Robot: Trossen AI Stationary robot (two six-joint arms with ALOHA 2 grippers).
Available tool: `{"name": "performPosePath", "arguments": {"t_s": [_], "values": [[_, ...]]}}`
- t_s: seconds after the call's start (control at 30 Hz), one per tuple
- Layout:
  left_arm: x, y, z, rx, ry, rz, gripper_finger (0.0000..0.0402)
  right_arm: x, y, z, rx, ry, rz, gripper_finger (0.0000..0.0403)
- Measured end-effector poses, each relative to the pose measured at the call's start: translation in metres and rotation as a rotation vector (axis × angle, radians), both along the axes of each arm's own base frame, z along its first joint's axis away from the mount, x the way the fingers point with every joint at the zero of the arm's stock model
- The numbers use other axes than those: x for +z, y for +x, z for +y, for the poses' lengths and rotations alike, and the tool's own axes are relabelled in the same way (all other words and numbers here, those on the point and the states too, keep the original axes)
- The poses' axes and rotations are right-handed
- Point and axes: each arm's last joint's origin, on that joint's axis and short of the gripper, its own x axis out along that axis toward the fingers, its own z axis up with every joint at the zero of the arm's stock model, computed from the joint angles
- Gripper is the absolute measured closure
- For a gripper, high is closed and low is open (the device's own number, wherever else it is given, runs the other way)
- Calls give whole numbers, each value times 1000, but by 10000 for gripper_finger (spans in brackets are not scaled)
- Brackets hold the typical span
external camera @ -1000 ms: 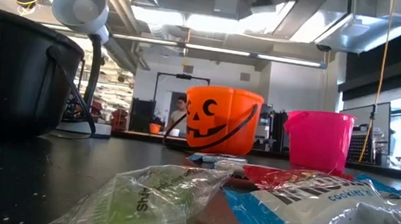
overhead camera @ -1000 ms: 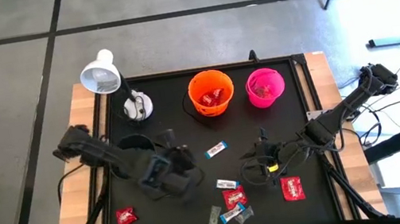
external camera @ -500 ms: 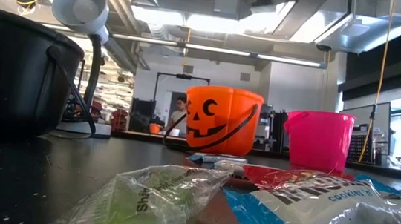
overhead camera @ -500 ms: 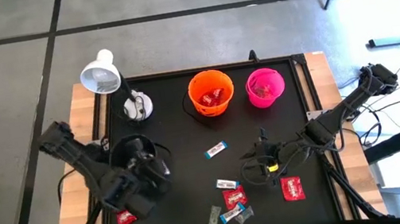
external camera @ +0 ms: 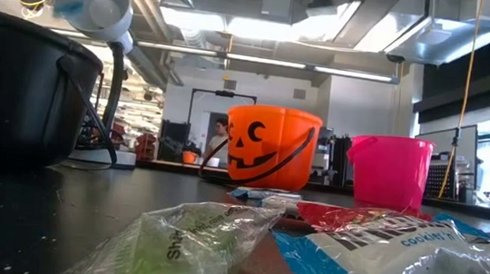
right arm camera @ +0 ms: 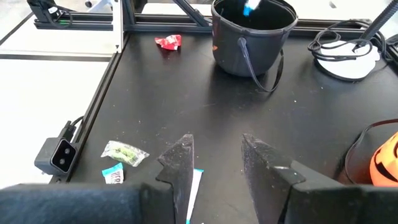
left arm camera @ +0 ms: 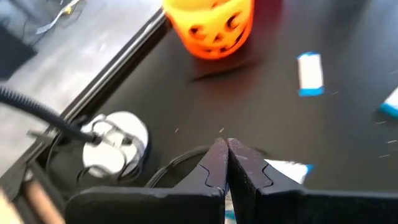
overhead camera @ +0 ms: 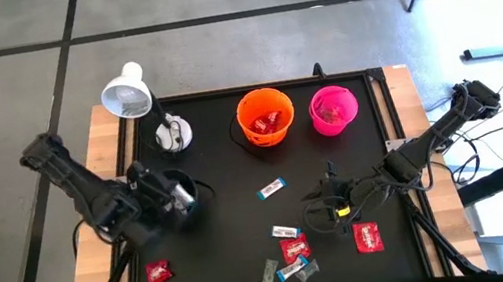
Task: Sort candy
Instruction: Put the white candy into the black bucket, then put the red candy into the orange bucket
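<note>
1. My left gripper [left arm camera: 226, 163] hangs above the black bucket [right arm camera: 252, 34] at the counter's [overhead camera: 227, 175] left side, fingers pressed together; a scrap of blue-and-white wrapper shows right beside the fingertips, but I cannot tell if it is pinched.
2. My right gripper [right arm camera: 216, 163] sits low over the counter at its right-centre, fingers spread with nothing between them.
3. Just under the right gripper's left finger lies a blue-and-white candy [right arm camera: 194, 182]. Off to that side are a green-filled clear wrapper [right arm camera: 125, 152] and a small blue-and-white piece [right arm camera: 113, 174].
4. Well ahead of the right gripper stands the black bucket, a red candy [right arm camera: 168, 42] beside it.
5. Ahead of the left gripper sits the orange pumpkin bucket [left arm camera: 210, 25], with another blue-and-white candy [left arm camera: 310, 73] lying between, off to one side.
6. From above, the pink bucket [overhead camera: 333, 110] stands just beside the orange one, and a red candy [overhead camera: 368, 237] lies near the right gripper.
7. A white desk lamp [overhead camera: 128, 95] stands at the far left corner.
</note>
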Motion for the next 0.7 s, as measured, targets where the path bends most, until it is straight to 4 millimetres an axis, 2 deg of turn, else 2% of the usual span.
{"name": "performPosePath", "arguments": {"t_s": [0.23,0.43,0.6,0.7], "values": [[-16,4,17,71,-22,138,401,0,0,0,0,0,0,269],[-18,6,25,91,10,177,399,0,0,0,-19,33,4,269],[-18,8,27,22,22,258,352,0,0,0,-28,49,6,269],[-9,5,29,25,10,289,310,-1,0,0,-28,48,10,269]]}}
